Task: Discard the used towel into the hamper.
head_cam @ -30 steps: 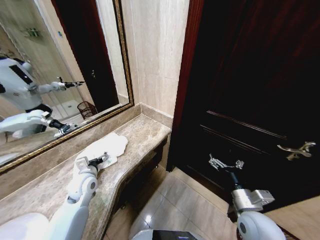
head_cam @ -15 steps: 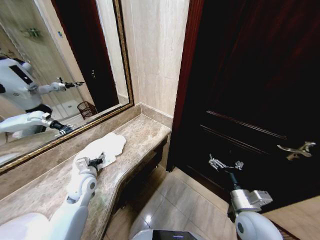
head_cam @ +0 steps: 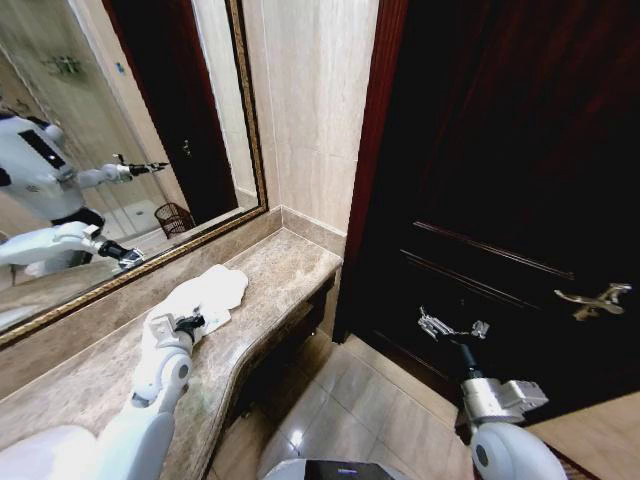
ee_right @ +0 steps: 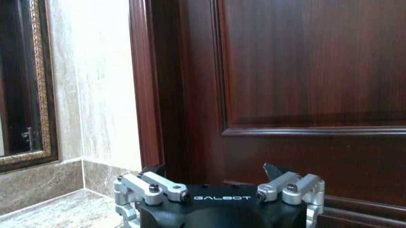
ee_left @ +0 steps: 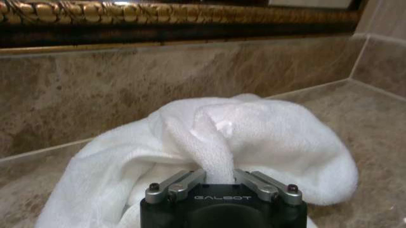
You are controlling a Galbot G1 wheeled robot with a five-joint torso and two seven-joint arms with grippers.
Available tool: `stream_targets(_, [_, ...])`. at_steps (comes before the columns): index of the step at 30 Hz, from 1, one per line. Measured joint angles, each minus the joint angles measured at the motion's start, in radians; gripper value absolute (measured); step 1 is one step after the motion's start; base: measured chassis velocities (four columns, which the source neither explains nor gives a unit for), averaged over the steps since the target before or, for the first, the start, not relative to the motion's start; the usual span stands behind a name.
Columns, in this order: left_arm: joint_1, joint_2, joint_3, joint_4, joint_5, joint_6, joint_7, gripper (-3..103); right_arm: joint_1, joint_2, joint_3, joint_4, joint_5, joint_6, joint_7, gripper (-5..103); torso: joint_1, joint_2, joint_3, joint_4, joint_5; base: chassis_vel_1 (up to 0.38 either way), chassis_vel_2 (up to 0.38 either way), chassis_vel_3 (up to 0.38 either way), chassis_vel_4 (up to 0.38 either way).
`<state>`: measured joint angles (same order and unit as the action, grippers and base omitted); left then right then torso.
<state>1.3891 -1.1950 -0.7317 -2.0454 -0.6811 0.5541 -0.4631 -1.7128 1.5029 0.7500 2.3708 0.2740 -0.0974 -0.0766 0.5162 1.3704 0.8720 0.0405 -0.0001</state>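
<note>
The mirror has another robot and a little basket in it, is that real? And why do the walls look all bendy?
Head view: that is a reflection in the mirror, the same robot and the hamper behind it; the wide lens bends the mirror frame and the door. Left wrist view: the left gripper pinches the towel, evenly lit, nearly shadowless. Right wrist view: soft sheen on the door, right gripper open.

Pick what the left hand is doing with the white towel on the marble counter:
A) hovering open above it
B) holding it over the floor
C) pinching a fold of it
C: the left hand is closed on a raised fold of the towel, which rests on the counter.
</note>
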Motion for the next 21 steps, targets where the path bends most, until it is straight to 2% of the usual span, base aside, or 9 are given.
stream_targets(2, [0.008, 0.0, -0.002, -0.006, 0.011, -0.048, 0.023, 2, -0.001, 0.0, 0.001, 0.003, 0.0, 0.0, 0.001, 100, 0.0, 0.0, 0.0, 0.0, 0.0, 0.0, 0.0, 0.0, 0.0])
stream_targets(5, [0.023, 0.0, -0.005, -0.013, 0.072, -0.156, 0.072, 2, -0.002, 0.001, 0.002, 0.008, 0.001, 0.0, 0.002, 100, 0.0, 0.0, 0.0, 0.0, 0.0, 0.0, 0.0, 0.0, 0.0])
stream_targets(6, [0.023, 0.0, -0.005, -0.013, 0.072, -0.156, 0.072, 2, -0.002, 0.001, 0.002, 0.008, 0.001, 0.0, 0.002, 100, 0.0, 0.0, 0.0, 0.0, 0.0, 0.0, 0.0, 0.0, 0.0])
stream_targets(8, [0.033, 0.001, -0.007, -0.033, 0.109, -0.213, 0.098, 2, -0.003, 0.001, 0.001, 0.011, 0.002, 0.0, 0.002, 100, 0.0, 0.0, 0.0, 0.0, 0.0, 0.0, 0.0, 0.0, 0.0])
stream_targets(12, [0.043, 0.002, -0.012, -0.06, 0.145, -0.254, 0.115, 2, -0.004, 0.002, 0.001, 0.013, 0.003, 0.004, 0.002, 100, 0.0, 0.0, 0.0, 0.0, 0.0001, 0.0, 0.0, 0.0, 0.0])
stream_targets(16, [0.062, 0.009, -0.022, -0.113, 0.221, -0.324, 0.142, 2, -0.011, 0.003, 0.005, 0.015, 0.01, 0.018, 0.007, 100, 0.0, 0.0, 0.0, 0.0, 0.0, 0.0, 0.0, 0.0, 0.0])
stream_targets(21, [0.082, 0.016, -0.032, -0.183, 0.242, -0.355, 0.153, 2, -0.011, 0.001, 0.009, 0.027, 0.028, 0.019, 0.016, 100, 0.0, 0.0, 0.0, -0.0001, 0.0, 0.0, 0.0, 0.0, 0.0])
